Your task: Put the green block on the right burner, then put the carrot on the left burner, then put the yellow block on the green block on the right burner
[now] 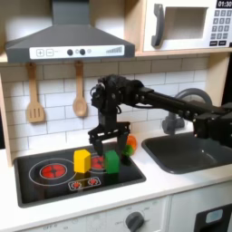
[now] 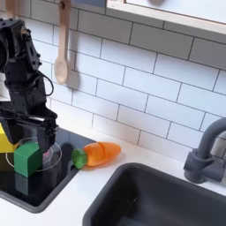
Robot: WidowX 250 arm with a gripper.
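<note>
On the glossy black hob (image 1: 54,186), the green block (image 1: 111,161) sits on the burner nearer the sink, i.e. the burner (image 2: 55,157) at the first exterior view's right; in the second exterior view the same block (image 2: 26,159) rests inside that burner's white rings. The gripper (image 1: 106,140) hangs directly above the green block with its two fingers spread and pointing down, released and holding nothing; the fingertips flank the block's top without visible contact. In the second exterior view the gripper (image 2: 28,139) stands just behind and above the block, jaws apart. The yellow block (image 1: 82,161) stands on the hob at 9 o'clock from the green block, near it but apart, between the two burners. The other burner (image 1: 51,169), white rings with a red centre, lies at 9 o'clock from the yellow block and carries nothing. The carrot (image 1: 131,143) lies at 2 o'clock from the green block in the first exterior view, partly hidden behind a gripper finger. In the second exterior view the carrot (image 2: 97,154) lies on its side at the hob's edge toward the sink (image 2: 168,199), leafy end pointing at the green block, orange body extending onto the white counter (image 2: 84,199). Two wooden utensils (image 1: 80,91) hang on the tiled wall behind the arm.
</note>
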